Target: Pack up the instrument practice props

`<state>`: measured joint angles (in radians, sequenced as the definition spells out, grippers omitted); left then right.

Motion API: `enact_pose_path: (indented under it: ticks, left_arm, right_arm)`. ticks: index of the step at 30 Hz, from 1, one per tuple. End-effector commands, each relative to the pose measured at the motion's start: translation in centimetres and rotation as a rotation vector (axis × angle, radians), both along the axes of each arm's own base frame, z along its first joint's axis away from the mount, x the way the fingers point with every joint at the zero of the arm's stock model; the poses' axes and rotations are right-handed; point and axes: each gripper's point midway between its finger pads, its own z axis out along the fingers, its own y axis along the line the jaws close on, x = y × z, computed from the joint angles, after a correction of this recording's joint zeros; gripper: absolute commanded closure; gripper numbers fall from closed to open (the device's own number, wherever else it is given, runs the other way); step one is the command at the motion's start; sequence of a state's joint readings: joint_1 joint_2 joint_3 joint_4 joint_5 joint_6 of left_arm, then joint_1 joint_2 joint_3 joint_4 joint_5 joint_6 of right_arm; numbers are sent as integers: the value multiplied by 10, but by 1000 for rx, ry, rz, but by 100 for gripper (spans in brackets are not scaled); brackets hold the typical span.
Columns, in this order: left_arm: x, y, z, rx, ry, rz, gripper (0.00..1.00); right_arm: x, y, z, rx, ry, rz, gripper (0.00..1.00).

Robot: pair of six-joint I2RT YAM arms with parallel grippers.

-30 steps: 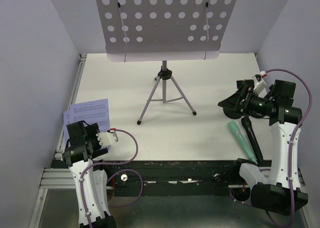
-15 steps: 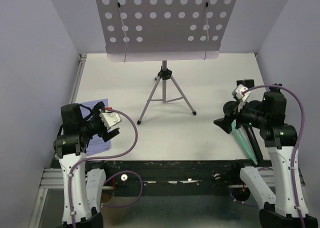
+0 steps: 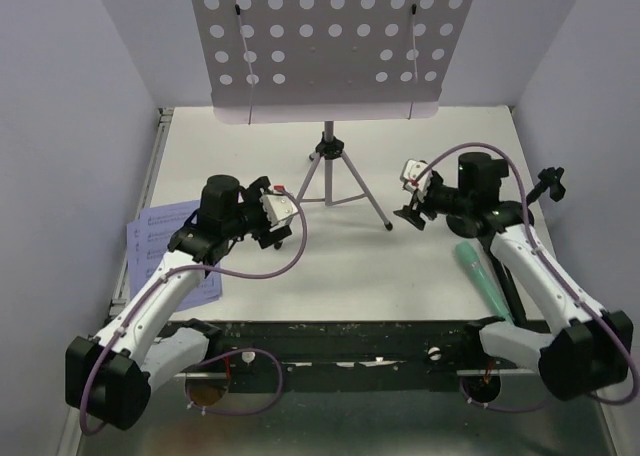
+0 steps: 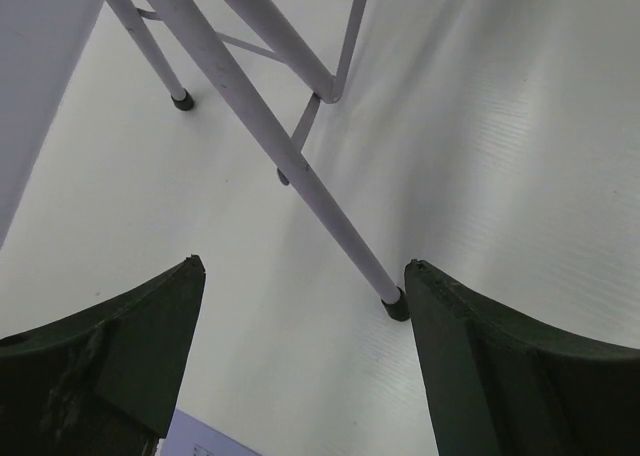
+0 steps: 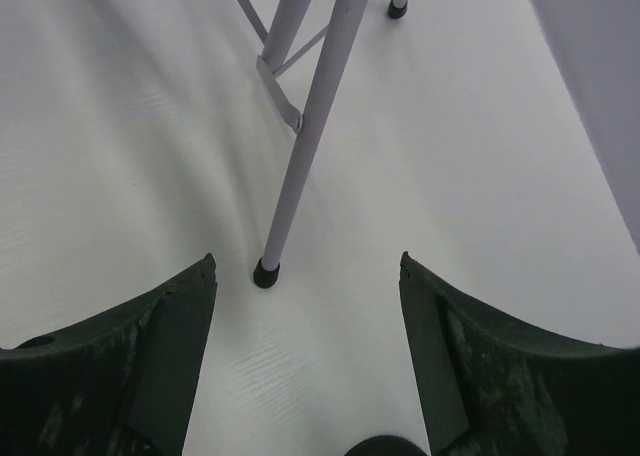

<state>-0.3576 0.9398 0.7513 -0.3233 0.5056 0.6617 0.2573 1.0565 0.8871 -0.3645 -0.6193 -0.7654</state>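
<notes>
The lilac perforated music rack (image 3: 330,46) stands on its tripod (image 3: 328,181) at the back middle. My left gripper (image 3: 272,238) is open and empty, raised by the tripod's left foot. In the left wrist view that foot (image 4: 396,304) sits just inside my right finger, and the gripper (image 4: 300,281) holds nothing. My right gripper (image 3: 408,216) is open and empty by the right foot. In the right wrist view that foot (image 5: 265,273) lies near the left finger of the gripper (image 5: 305,271). A mint-green microphone (image 3: 483,279) and a black microphone (image 3: 510,288) lie at the front right. Sheet-music pages (image 3: 160,241) lie at the left.
A black mic holder part (image 3: 550,184) shows at the far right, and a round black base (image 3: 462,224) lies partly under my right arm. Grey walls close in the left, right and back. A black rail (image 3: 350,336) runs along the near edge.
Both arms have swung in from the table's sides toward the middle. Each gripper has gone from near its own side to a foot of the tripod.
</notes>
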Motion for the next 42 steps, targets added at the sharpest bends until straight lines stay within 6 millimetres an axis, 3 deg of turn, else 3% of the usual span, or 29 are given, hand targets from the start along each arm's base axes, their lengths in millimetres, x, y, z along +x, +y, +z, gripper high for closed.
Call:
enact_pose_path:
  ticks: [1,6,10,15,21,26,29,34,38,42]
  left_arm:
    - [43,-6,-4,37,-96,97,9]
    - [50,-8,-37,143,-40,48,8]
    - [55,-2,-71,226,-47,31,6]
    - [80,12,-88,331,-83,105,5]
    - [128,41,-80,391,-148,238,5]
    - [156,77,-82,442,-165,329,5]
    - [152,82,-87,434,-127,319,5]
    - [120,79,-88,408,-111,248,2]
    - [97,75,-70,351,-110,231,1]
    - [77,58,-43,250,-134,166,1]
  right_arm:
    - [41,29,-10,-23,-86,126,17]
    - [55,53,-30,-36,-4,196,14]
    - [51,67,-55,-59,40,251,10]
    - [13,90,-84,-92,140,371,9]
    - [-53,102,-103,-131,204,485,12]
    - [-56,96,-107,-147,166,453,13]
    - [-43,89,-101,-191,128,414,13]
    - [-4,72,-67,-77,162,259,14]
    - [40,68,-35,12,132,195,14]
    - [82,90,-20,55,73,257,14]
